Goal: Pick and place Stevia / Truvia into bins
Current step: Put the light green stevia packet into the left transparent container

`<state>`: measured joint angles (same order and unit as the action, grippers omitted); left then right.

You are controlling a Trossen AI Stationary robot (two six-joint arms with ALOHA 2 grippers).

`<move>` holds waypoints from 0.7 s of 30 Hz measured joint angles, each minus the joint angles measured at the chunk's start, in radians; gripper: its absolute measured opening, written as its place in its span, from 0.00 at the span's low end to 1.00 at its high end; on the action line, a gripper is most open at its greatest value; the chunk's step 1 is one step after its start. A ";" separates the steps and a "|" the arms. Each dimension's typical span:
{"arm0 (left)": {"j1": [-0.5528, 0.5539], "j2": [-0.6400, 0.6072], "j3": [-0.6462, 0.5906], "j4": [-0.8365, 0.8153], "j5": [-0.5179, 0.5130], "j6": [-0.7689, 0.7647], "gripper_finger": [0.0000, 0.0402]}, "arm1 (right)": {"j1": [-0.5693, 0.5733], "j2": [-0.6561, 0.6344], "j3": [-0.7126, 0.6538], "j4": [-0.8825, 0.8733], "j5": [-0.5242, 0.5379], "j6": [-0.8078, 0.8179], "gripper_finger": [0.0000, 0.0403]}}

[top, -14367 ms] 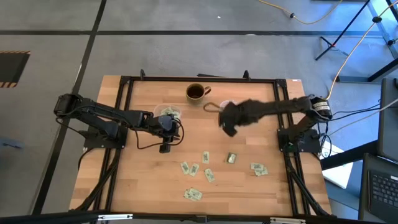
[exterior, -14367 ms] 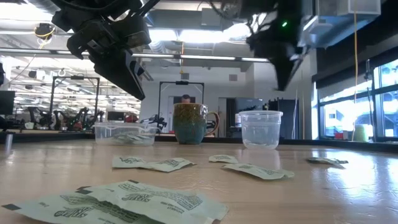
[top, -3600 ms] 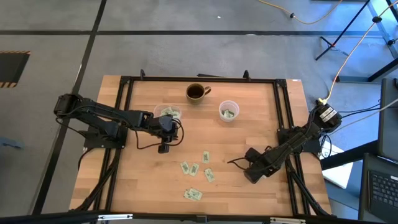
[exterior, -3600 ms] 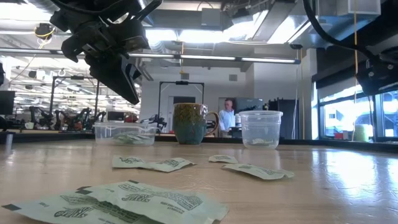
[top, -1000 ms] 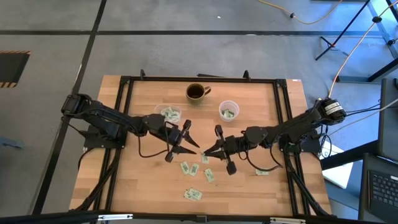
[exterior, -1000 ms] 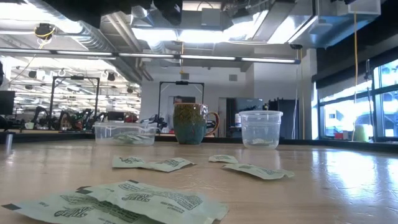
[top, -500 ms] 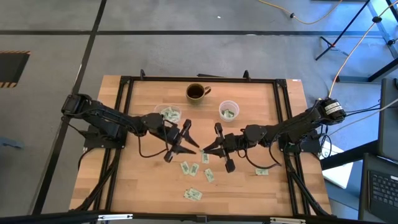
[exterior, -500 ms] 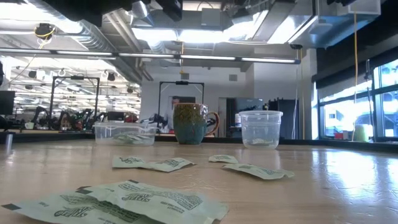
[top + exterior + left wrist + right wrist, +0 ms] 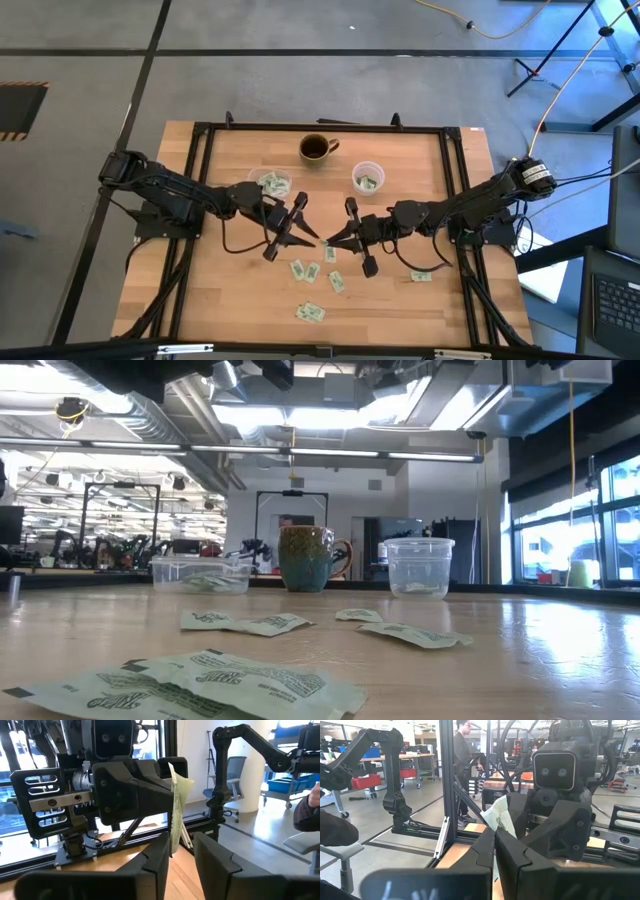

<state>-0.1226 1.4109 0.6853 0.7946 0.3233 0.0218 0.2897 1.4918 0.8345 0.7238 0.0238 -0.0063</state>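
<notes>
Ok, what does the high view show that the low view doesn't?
Only the high view shows the two arms reaching in to meet mid-table, left claw and right claw tip to tip above the loose sachets, plus the table's frame and the floor around it. Only the low view shows the room behind the table and the printing on the nearest sachets. Both show the clear tub, the mug, the round cup and sachets lying on the wood.

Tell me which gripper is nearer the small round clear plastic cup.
Right. The right gripper sits mid-table, a little toward the front and left of the small round clear plastic cup. The left gripper meets it fingertip to fingertip, slightly farther from the cup.
</notes>
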 joint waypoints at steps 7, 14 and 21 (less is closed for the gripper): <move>0.000 0.000 0.000 -0.001 -0.002 -0.005 0.16 | 0.000 0.000 0.000 0.000 0.000 -0.002 0.04; 0.000 0.000 0.000 -0.001 -0.002 0.006 0.12 | 0.000 0.000 0.000 0.000 0.000 -0.002 0.04; 0.000 0.000 0.000 -0.007 -0.001 0.026 0.02 | 0.000 0.000 0.000 0.000 0.000 -0.002 0.04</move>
<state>-0.1226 1.4105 0.6853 0.7871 0.3222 0.0475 0.2897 1.4918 0.8345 0.7238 0.0238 -0.0086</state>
